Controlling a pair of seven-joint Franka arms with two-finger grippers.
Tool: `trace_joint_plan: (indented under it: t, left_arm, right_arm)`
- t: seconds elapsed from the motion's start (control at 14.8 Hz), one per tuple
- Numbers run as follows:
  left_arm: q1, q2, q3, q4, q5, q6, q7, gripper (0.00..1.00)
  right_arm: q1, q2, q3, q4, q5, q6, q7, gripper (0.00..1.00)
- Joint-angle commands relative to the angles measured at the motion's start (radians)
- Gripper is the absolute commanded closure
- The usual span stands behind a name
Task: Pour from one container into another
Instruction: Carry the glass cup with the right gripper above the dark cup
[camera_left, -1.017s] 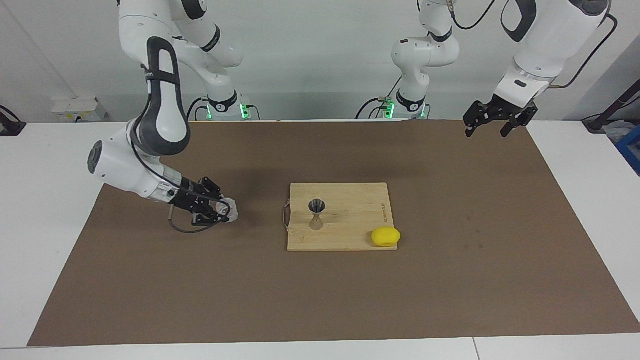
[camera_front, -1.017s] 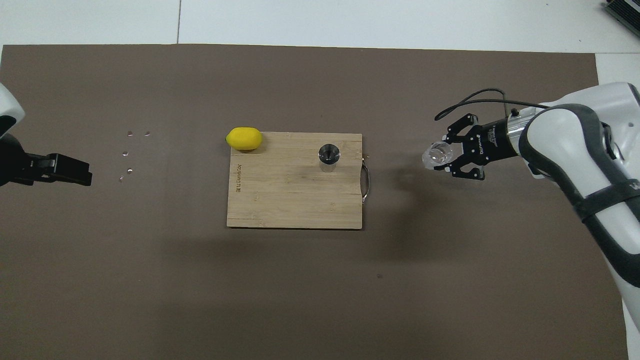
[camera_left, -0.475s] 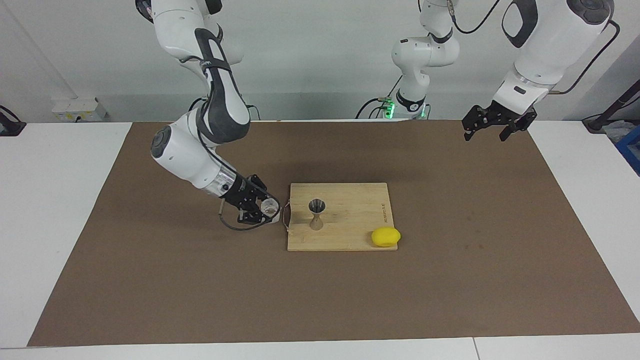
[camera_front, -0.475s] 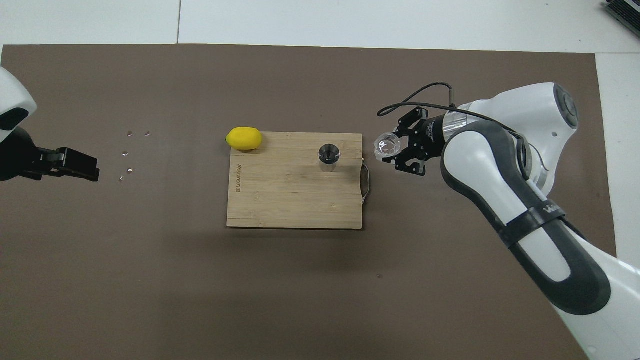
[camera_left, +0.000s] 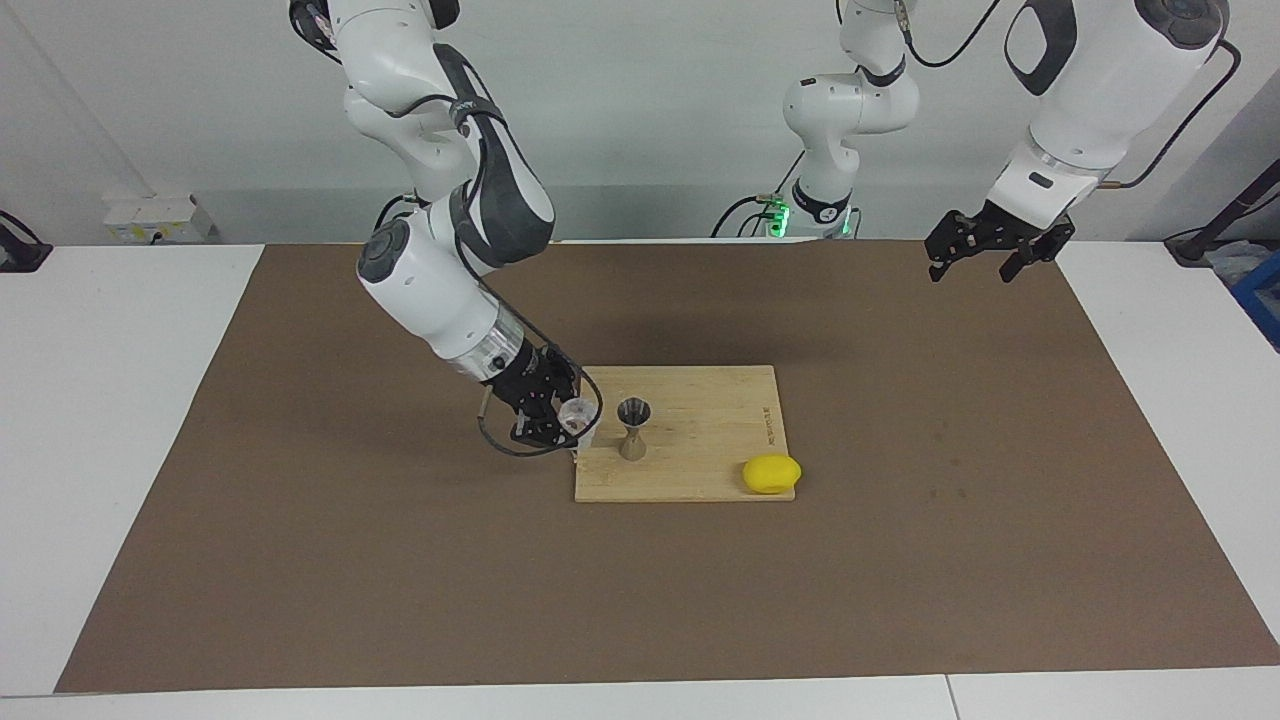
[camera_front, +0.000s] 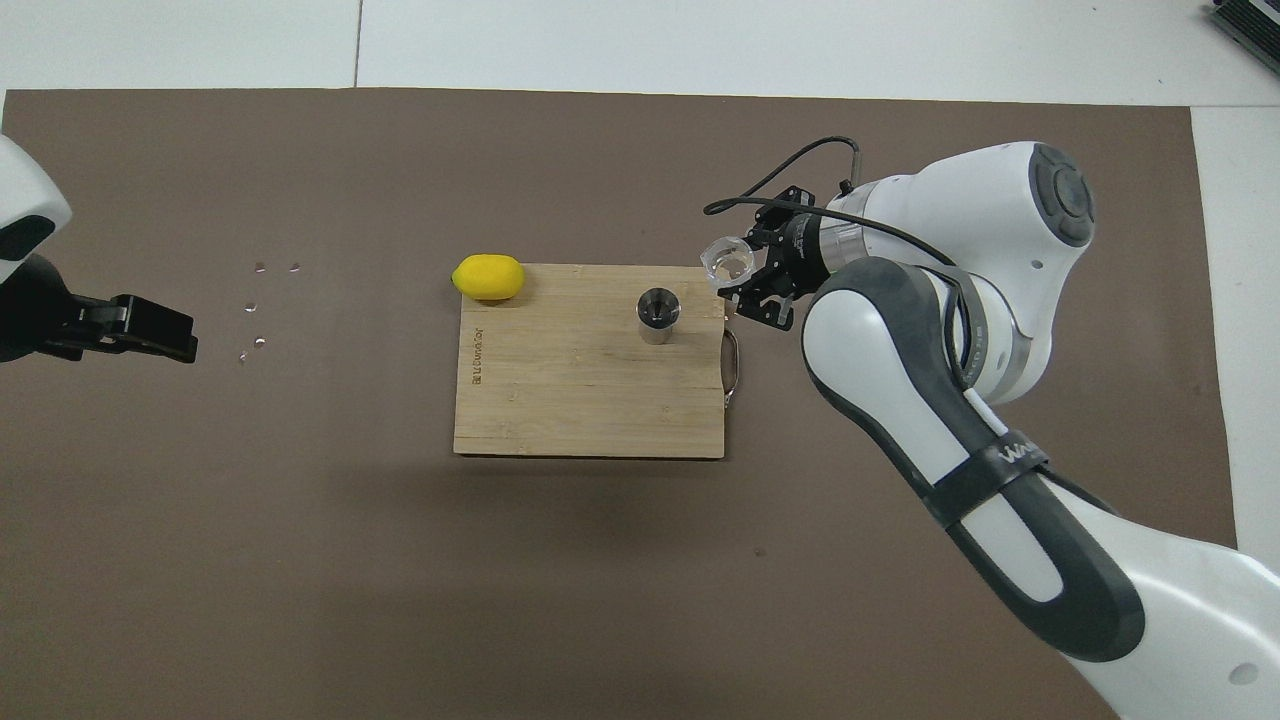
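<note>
1. Two arms are fitted at the table, one gripper on each.
2. One clear cup is clamped between the fingers of the right gripper. The jaws are closed on its wall.
3. The cup is held in the air over the handle end of the board, the end toward the right arm's side of the table. It is carried just beside the jigger, and no contact between the two is seen.
4. In the overhead view the cup is seen with its mouth open to the camera, and the right gripper is located over the board's corner.
5. One metal jigger is stood upright on the board, with its open cone upward.
6. One board is laid on the brown mat. One metal handle is fixed to its edge.
7. One lemon is placed at the board's corner toward the left arm's end, farther from the robots than the jigger.
8. The left gripper is held raised over the mat edge at the left arm's end, well apart from the board. Its jaws are apart and nothing is held. The left arm is waiting.
9. Five small pale spots are counted on the mat near the left gripper in the overhead view.
</note>
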Motion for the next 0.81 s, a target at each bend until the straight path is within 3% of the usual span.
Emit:
trace_joint_plan:
  t: [0.0, 0.75]
  left_arm:
    - [-0.015, -0.009, 0.014, -0.008, -0.003, 0.005, 0.000, 0.00]
    - [-0.012, -0.009, 0.014, -0.008, -0.003, 0.005, 0.000, 0.00]
  right_arm:
    - [0.039, 0.036, -0.004, 0.060, -0.093, 0.007, 0.062, 1.00]
    - [0.151, 0.036, -0.004, 0.101, -0.469, -0.079, 0.137, 1.00]
